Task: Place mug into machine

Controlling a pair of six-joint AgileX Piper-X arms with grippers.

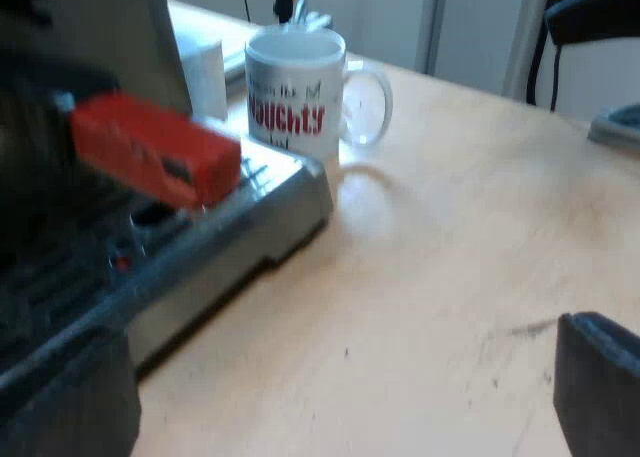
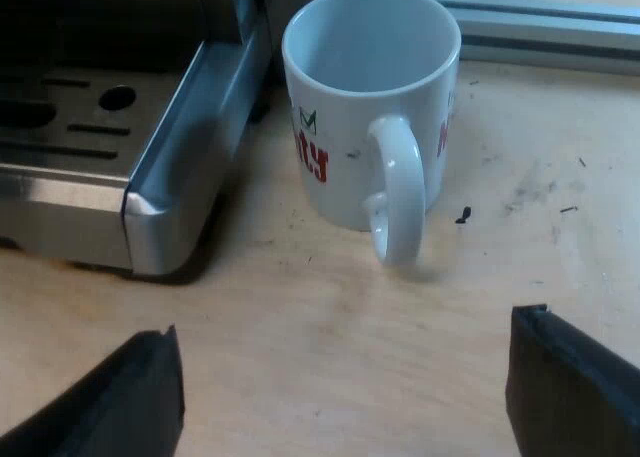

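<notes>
A white mug (image 2: 365, 117) with red lettering stands upright and empty on the wooden table, close beside the espresso machine's metal drip tray (image 2: 150, 192), its handle turned toward my right gripper. My right gripper (image 2: 345, 397) is open a short way from the mug, its two black fingers (image 2: 135, 397) spread wide with nothing between them. In the left wrist view the same mug (image 1: 295, 92) stands just beyond the tray's corner (image 1: 300, 202). The holder's red handle end (image 1: 155, 147) sticks out from the machine's front above the tray. My left gripper (image 1: 340, 397) is open, one finger (image 1: 595, 382) near the bare tabletop.
The wooden table (image 1: 450, 277) stretches away from the machine. A metal rail runs behind the mug. The black fingers of my right gripper and a flat grey object (image 1: 615, 127) sit at the table's far side.
</notes>
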